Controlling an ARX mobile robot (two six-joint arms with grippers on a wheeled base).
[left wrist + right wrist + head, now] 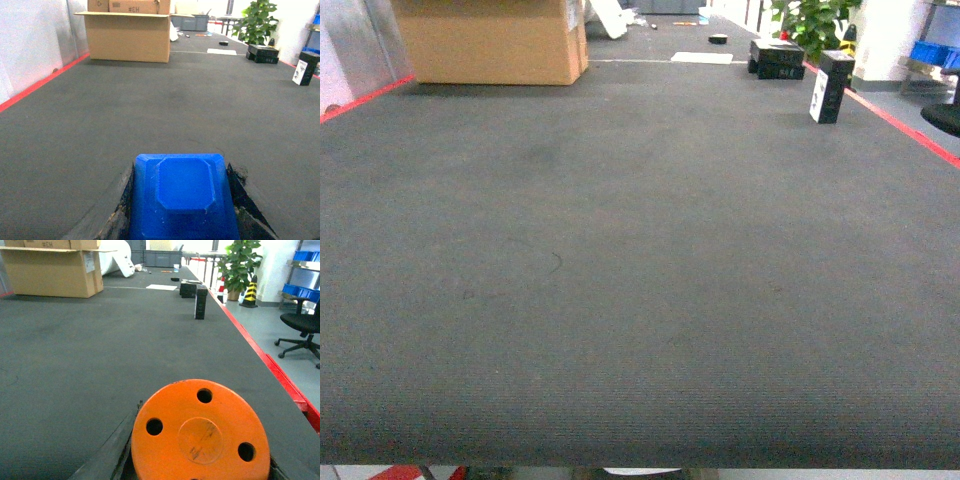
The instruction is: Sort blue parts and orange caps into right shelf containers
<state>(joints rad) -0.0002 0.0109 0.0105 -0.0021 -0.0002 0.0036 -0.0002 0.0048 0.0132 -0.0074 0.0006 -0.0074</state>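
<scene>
Left wrist view: the left pincer [182, 210] is pinching a blue part [182, 195], a blocky moulded piece with chamfered corners and a raised octagonal face. The dark fingers [117, 220] show on both sides of it, pressed against its flanks. The part sits at the bottom centre of that view, carried above the dark bench [150, 110].

Right wrist view: the right pincer [200, 440] is pinching an orange cap [200, 432], a flat round disc with small through-holes around a plain centre boss. One finger [112, 455] is visible at the disc's left edge; the other is mostly hidden at the frame corner.

Head view: only the grey matted bench [640, 280] appears, with neither arm nor either piece in frame. A cardboard box [490, 40] stands at the far left, and small black boxes [777, 58] and a potted plant [815, 22] at the far right.

Governing relation: the destination lies to the right, off the bench. Blue bins on a shelf rack [300, 270] are visible at the right edge of the right wrist view, beyond the red bench edging [260, 350] and an office chair [300, 325]. Whether these are the target containers cannot be confirmed. The right arm, holding the cap, is judged nearer that side; the left arm would have to reach across or wait for the base to turn.

Assessment: both pieces are secured; placement not yet done.
</scene>
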